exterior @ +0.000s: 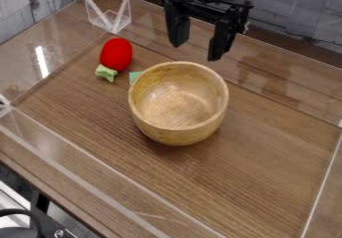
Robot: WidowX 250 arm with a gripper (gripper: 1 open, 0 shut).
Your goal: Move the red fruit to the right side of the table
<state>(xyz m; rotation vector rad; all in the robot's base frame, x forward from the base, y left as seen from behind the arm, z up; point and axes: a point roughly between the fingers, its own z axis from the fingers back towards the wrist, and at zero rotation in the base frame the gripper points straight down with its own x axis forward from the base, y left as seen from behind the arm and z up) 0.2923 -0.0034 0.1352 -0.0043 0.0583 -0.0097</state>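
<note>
brown wood-grain table (254,147) with clear acrylic walls (40,42) fills the view, a pale wall behind it. on its left part lies the red fruit (116,53), matte, its long axis running from upper right to lower left, rounded end toward the back, green leafy stem end (107,72) pointing down-left toward the front. a small green bit lies just beside it, near the wooden bowl (178,103), which stands upright mid-table, just right of the fruit and apart from it. above and behind the bowl hangs the black gripper (205,37), pointing down, jaws spread wide, holding nothing, well clear of the fruit.
</note>
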